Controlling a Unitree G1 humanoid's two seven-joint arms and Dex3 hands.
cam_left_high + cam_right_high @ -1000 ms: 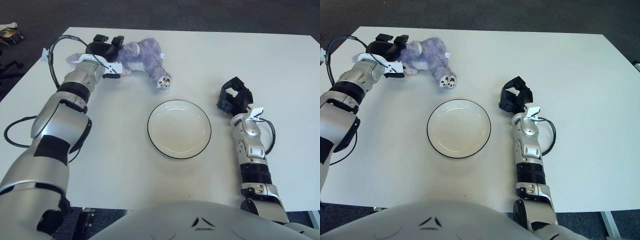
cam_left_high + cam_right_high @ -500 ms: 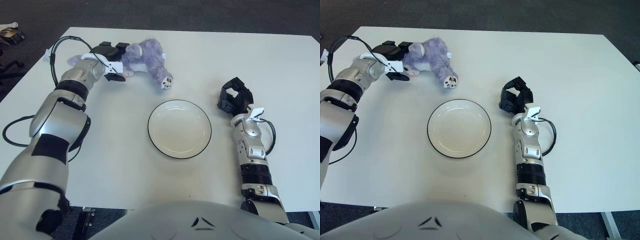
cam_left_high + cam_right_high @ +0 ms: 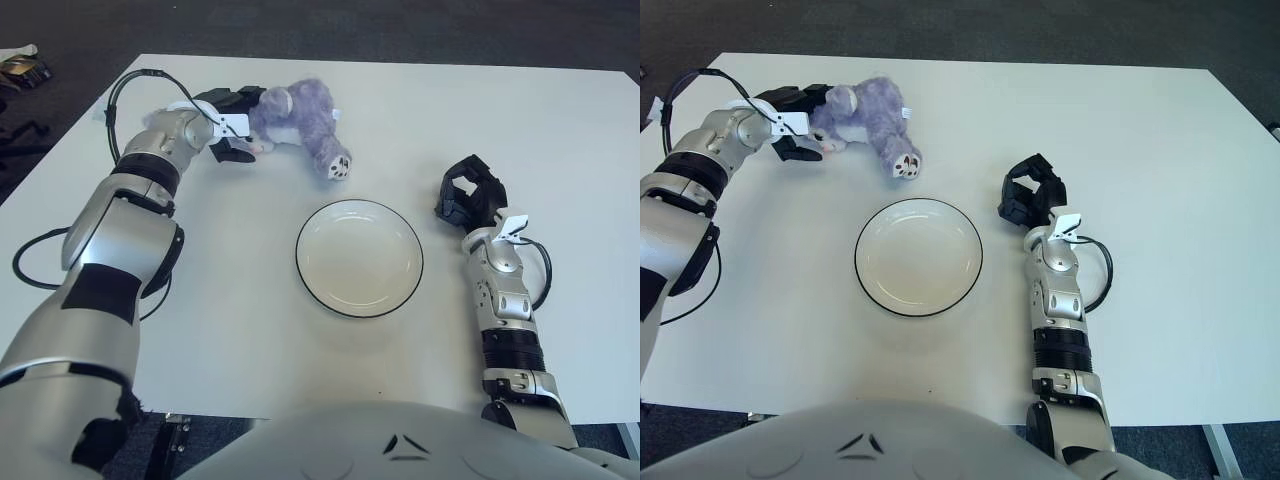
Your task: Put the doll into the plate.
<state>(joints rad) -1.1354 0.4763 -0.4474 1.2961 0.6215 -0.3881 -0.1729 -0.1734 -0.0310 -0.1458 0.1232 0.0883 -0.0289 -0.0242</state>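
A purple plush doll (image 3: 305, 122) lies at the far left of the white table, its feet pointing toward the plate. My left hand (image 3: 235, 125) has its dark fingers open at the doll's head end (image 3: 836, 108). A white plate (image 3: 358, 257) with a dark rim sits on the table's middle, a short way right and nearer than the doll, with nothing on it. My right hand (image 3: 468, 195) shows to the right of the plate, fingers curled, holding nothing.
The white table (image 3: 560, 140) stretches wide to the right and far side. A black cable (image 3: 125, 85) loops off my left forearm near the table's left edge. Dark floor lies beyond the table.
My left hand has pushed the doll to the right, toward the plate, and the doll has swung round a little. The right hand has not moved.
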